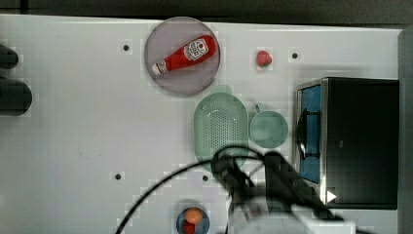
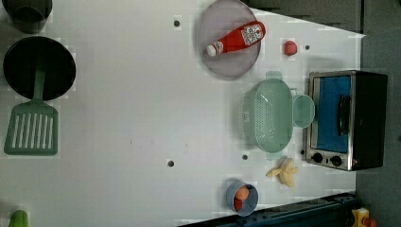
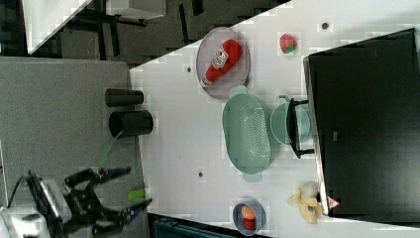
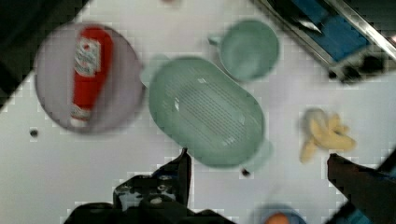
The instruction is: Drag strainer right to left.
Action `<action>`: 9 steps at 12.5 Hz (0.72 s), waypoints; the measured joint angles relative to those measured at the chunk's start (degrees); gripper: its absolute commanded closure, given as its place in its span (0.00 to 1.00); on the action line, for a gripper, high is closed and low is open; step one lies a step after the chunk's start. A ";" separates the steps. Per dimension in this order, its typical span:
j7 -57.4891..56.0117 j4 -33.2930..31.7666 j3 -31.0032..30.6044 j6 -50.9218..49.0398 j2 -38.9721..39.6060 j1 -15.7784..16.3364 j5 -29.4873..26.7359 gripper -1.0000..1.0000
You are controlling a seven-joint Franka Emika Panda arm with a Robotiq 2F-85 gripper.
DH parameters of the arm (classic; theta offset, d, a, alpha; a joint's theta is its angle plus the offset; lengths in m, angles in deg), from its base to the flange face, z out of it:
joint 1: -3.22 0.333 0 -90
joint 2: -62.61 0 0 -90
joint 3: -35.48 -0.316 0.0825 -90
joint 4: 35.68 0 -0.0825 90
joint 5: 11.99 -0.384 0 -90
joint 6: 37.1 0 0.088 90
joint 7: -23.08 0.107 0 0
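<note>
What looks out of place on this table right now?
The ketchup bottle lies on its side across the round plate, not standing. The strainer and mug sit upright; nothing looks spilled.

Bright, even light; blurred, blocky wrist view

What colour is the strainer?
Pale mint green, with tiny holes across its bottom; the strainer shows best in the left view.

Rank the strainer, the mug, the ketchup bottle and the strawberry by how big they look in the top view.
1. strainer
2. ketchup bottle and mug: too alike to rank
3. strawberry
</note>
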 measured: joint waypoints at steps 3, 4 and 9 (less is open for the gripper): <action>6.28 -4.25 -0.39 10.34 9.89 0.41 -0.76 0.00; 9.36 -7.05 -0.66 15.38 14.10 0.52 -0.68 0.00; 28.25 -15.00 -1.95 34.33 38.16 1.50 0.37 0.00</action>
